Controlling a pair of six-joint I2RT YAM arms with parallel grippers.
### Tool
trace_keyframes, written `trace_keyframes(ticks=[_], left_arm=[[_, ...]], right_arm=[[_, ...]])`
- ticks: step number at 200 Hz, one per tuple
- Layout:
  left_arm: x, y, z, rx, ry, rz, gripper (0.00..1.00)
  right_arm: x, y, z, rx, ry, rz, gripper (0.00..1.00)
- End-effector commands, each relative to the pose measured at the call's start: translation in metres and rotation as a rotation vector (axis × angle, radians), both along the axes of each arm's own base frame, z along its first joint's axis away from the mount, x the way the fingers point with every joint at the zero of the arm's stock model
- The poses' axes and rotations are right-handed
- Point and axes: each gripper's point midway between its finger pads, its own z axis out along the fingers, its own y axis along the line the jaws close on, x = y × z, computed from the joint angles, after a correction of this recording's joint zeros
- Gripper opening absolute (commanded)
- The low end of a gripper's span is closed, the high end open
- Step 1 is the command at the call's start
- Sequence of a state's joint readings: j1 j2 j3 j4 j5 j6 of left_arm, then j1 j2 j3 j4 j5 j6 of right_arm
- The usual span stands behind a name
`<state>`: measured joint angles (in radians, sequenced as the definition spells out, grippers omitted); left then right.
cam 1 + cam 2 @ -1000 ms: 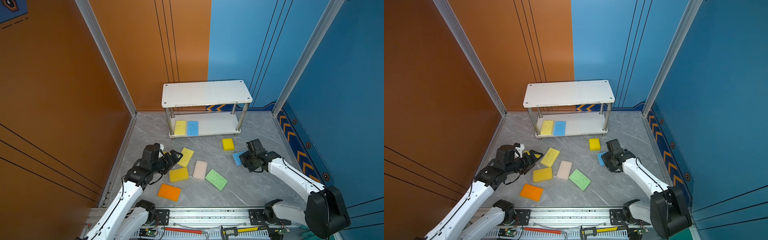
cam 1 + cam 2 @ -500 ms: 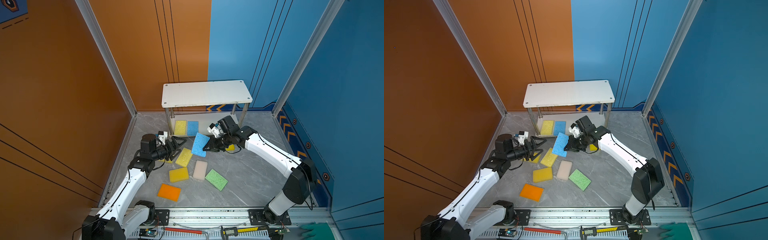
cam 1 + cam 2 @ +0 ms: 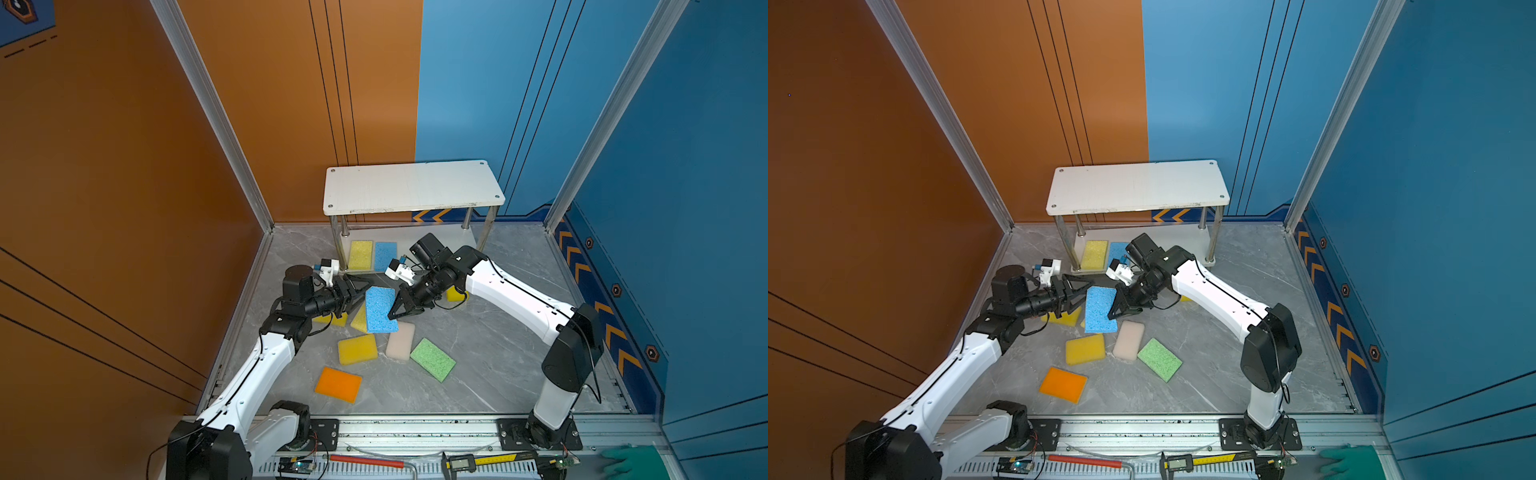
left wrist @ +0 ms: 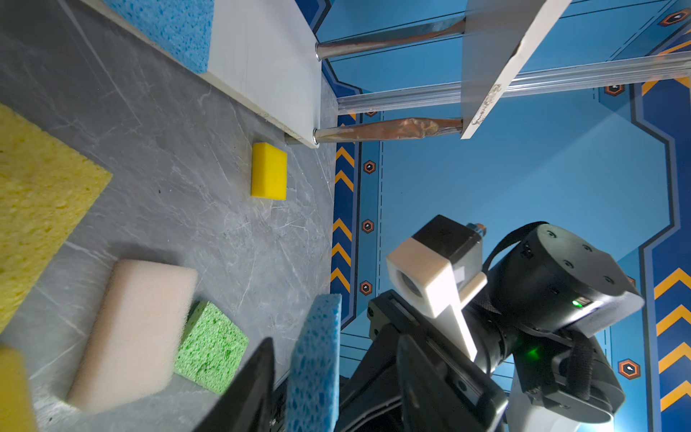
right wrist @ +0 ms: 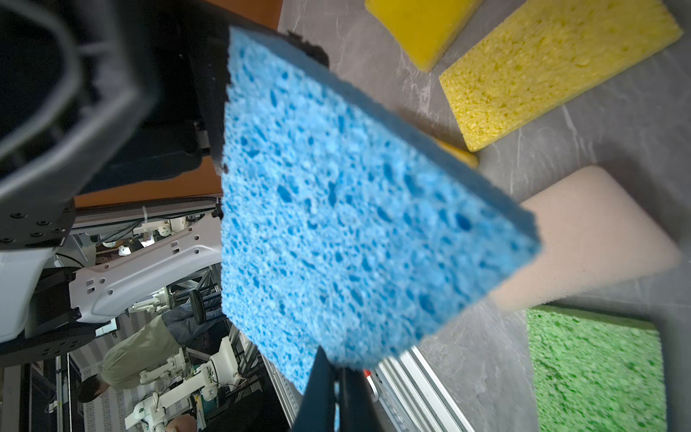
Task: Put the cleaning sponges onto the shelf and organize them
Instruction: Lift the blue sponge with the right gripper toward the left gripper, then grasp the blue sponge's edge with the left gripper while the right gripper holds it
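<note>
Right gripper (image 3: 395, 314) clamped shut; left gripper (image 3: 360, 297) faces it, jaws parted.

no readable txt or nos., caliper (image 3: 460, 462) display too small

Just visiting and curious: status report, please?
Right end effector shut on blue porous rectangular sponge, held aloft. Left end effector open, straddling its opposite edge. Yellow porous sponge lies beneath.

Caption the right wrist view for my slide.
Right fingers pinch blue sponge; beige sponge and green sponge lie on the floor.
</note>
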<state>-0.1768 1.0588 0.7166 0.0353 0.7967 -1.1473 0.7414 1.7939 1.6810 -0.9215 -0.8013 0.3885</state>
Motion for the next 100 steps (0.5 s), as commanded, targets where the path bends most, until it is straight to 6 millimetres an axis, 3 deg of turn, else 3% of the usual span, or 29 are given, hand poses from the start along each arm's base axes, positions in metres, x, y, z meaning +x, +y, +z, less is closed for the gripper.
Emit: trace_keyframes(ticks=[1, 53, 80, 100], left_arm=[[-0.001, -0.006, 0.002, -0.001, -0.015, -0.036, 0.34], [0.003, -0.013, 0.002, 0.008, -0.019, -0.056, 0.07], [0.01, -0.006, 0.009, 0.003, -0.041, -0.011, 0.05], [0.019, 0.001, 0.021, -0.041, -0.087, 0.05, 0.06]], right_arm=[[0.0, -0.003, 0.007, -0.006, -0.023, 0.011, 0.0], [0.005, -0.003, 0.007, -0.018, -0.037, -0.011, 0.0], [0.015, -0.008, 0.011, 0.016, -0.008, -0.086, 0.48], [0.038, -0.013, 0.028, 0.179, 0.04, -0.226, 0.62]])
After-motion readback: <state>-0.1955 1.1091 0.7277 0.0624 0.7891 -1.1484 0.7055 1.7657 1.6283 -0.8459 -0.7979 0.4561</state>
